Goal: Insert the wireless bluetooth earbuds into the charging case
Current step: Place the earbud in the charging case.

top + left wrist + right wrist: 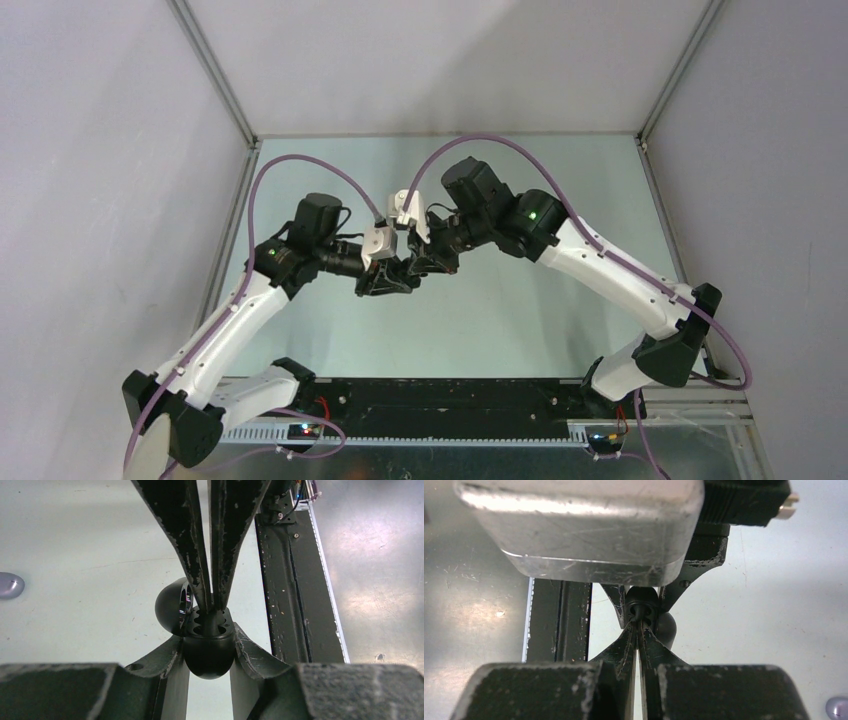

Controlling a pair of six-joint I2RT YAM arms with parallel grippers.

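Over the middle of the desk [75,540], I hold the open black charging case [210,666] clamped in the left tool [210,640] while the right tool [212,607], pinched shut, noses into its wells; one purple earbud [10,585] lies loose on the desk, so I judge the job unfinished.

Legible markings: none. All three views checked; no text, label, brand, number or sign can be read on any surface.
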